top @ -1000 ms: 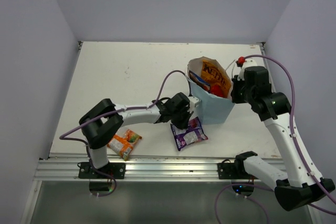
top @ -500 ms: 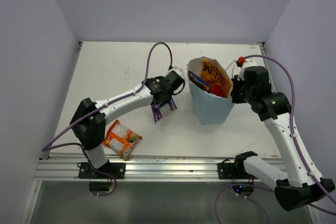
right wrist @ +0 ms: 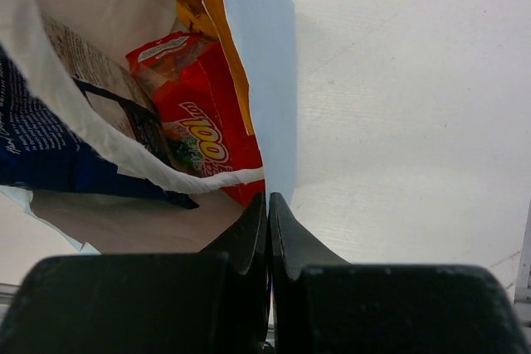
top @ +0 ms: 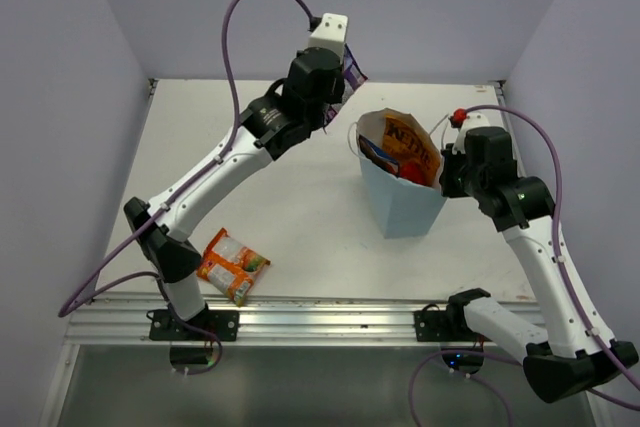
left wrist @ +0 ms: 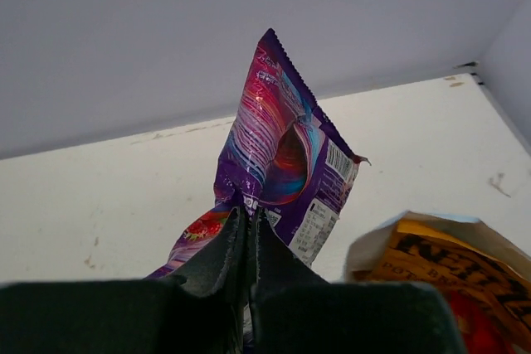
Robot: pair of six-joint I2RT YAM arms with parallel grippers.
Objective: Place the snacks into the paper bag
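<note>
The light blue paper bag (top: pixel 402 209) stands open at the table's right. Inside it are the orange Kettle bag (top: pixel 411 143), a red packet (right wrist: pixel 202 134) and a blue bag (right wrist: pixel 46 163). My right gripper (right wrist: pixel 267 201) is shut on the bag's right rim (right wrist: pixel 280 134), pinching the paper wall. High above the table, just left of and behind the bag's mouth, my left gripper (left wrist: pixel 250 215) is shut on the lower edge of the purple-white packet (left wrist: pixel 280 155), which stands upright above the fingers. An orange-white packet (top: pixel 235 265) lies flat near the front left.
A metal rail (top: pixel 300 322) runs along the near edge with both arm bases on it. Pale walls close in the table at the left, back and right. A red knob (top: pixel 459 115) sits on my right gripper, at the end of its cable.
My left arm has lifted the purple-white packet off the table in front of the bag and swung it up and back, above the bag's left side. The right arm has not moved.
</note>
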